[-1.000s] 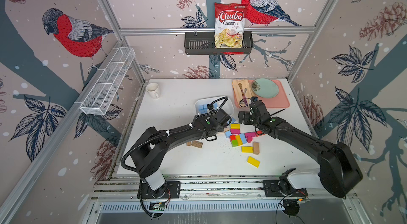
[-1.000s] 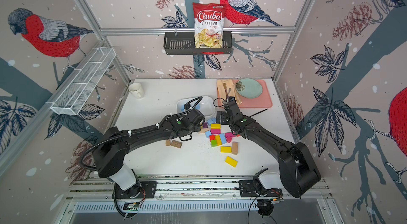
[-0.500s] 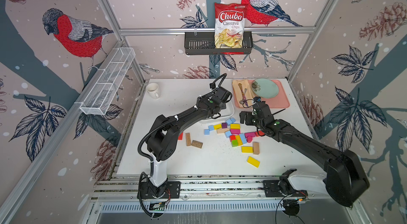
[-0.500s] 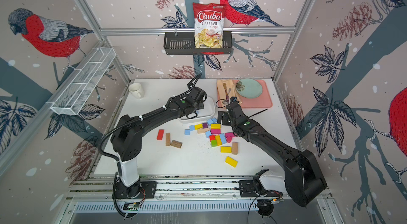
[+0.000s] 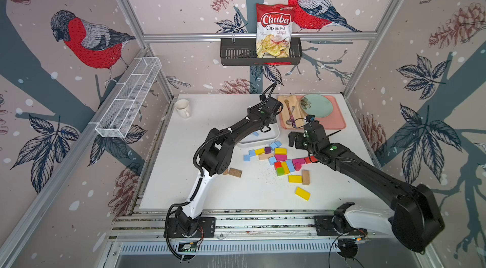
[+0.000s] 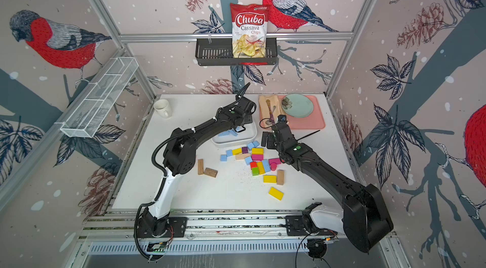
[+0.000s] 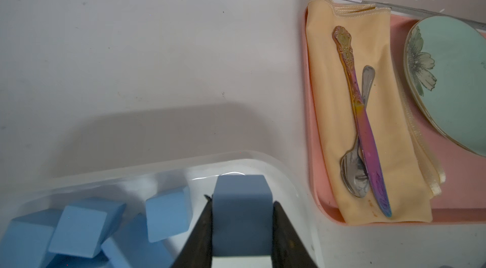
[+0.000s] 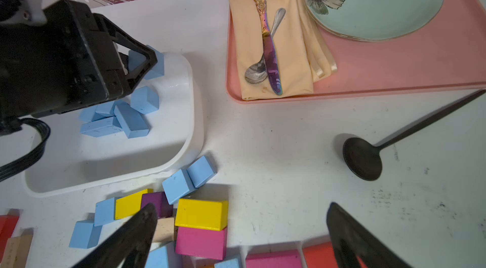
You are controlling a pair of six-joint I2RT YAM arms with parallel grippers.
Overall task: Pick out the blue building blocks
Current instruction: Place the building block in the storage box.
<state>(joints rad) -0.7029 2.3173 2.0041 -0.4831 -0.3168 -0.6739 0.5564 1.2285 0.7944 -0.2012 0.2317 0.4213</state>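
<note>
My left gripper is shut on a blue building block and holds it over the far end of the white tray. Several blue blocks lie in that tray. More blue blocks lie on the table in front of it, a pair near the tray's corner and others among the mixed colours. My right gripper is open above the right side of the pile, with bare table, a yellow block and a pink block between its fingers. It shows in both top views.
A pink tray at the back right holds a napkin, a knife, a spoon and a green plate. A black spoon lies on the table beside my right arm. A cup stands at the back left. Brown wooden blocks lie near the left arm.
My left arm has swung from the block pile back to over the white tray, carrying a blue block. The right gripper has shifted only slightly and stays open.
</note>
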